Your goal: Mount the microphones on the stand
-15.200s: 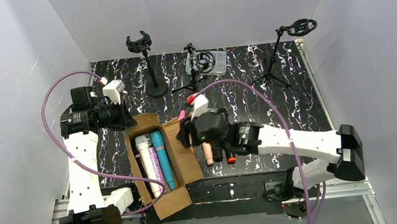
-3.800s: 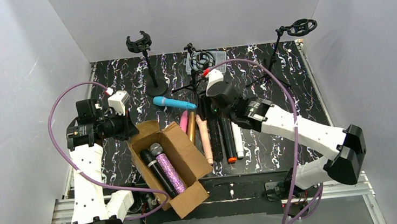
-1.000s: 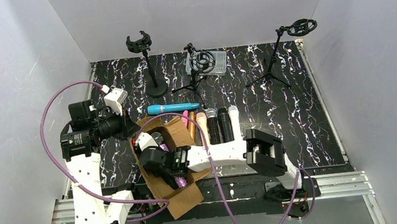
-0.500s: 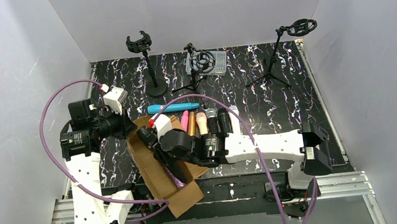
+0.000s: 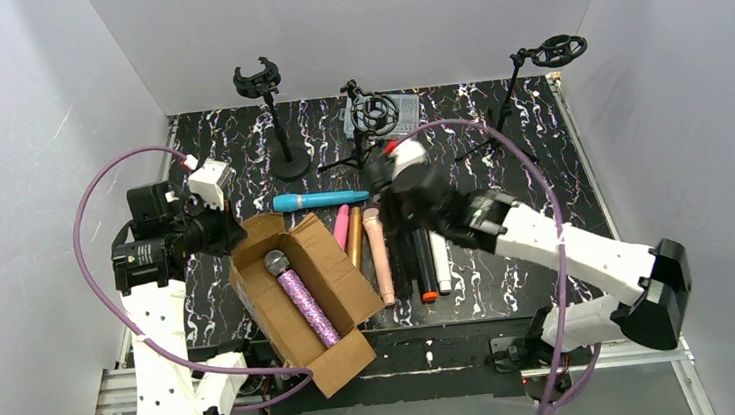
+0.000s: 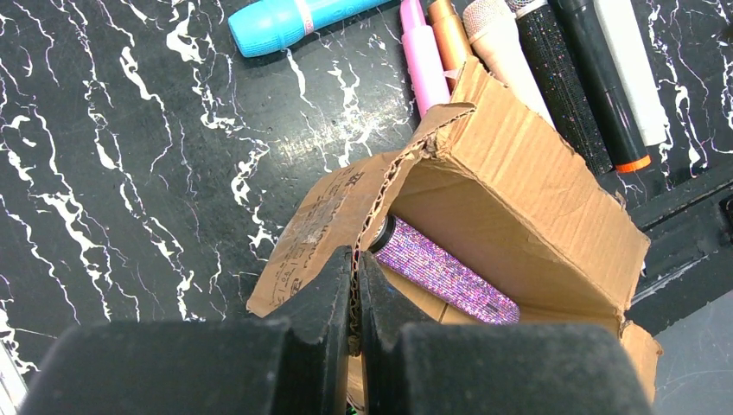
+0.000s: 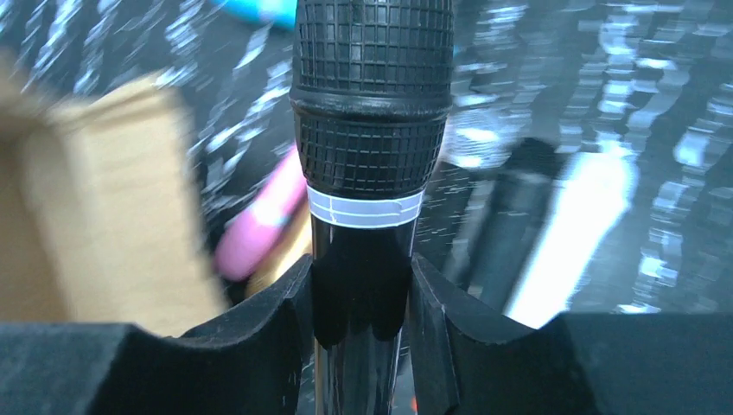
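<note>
The right pincer (image 7: 361, 290) grips a black microphone (image 7: 372, 112) below its grille. The left pincer (image 6: 355, 268) is pinched closed on a flap of the cardboard box (image 6: 519, 173).

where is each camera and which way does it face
top: high behind, facing down at the table; left arm, right arm show
left wrist: on the left arm, looking down past the shut left hand pinching the box flap
right wrist: on the right arm, looking along the black mic in the right hand
shared: box, in top and left wrist
</note>
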`<action>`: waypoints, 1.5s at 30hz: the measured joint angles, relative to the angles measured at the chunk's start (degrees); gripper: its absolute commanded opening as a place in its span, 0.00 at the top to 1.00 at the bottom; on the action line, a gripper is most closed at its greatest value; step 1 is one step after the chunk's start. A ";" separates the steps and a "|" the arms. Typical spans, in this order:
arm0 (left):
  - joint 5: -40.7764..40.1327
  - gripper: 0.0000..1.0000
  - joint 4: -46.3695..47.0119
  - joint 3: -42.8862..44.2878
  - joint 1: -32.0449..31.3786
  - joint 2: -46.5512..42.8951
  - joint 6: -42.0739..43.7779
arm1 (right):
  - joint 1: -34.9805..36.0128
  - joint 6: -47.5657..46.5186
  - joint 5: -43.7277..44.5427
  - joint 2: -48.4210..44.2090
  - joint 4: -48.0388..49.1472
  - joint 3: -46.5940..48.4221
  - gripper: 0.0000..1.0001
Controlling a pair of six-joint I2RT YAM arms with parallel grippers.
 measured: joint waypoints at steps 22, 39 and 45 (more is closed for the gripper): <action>1.29 1.00 0.26 -0.33 0.00 -0.61 -0.35 | -34.21 -2.67 0.13 8.04 2.64 -15.98 0.99; 2.73 1.00 0.52 -0.33 0.00 0.09 -2.29 | -34.27 -2.38 -1.90 11.17 8.63 -22.97 0.45; 2.73 1.00 0.46 -0.24 0.00 0.76 -2.51 | -34.29 -3.06 -2.60 10.78 8.28 -22.88 0.31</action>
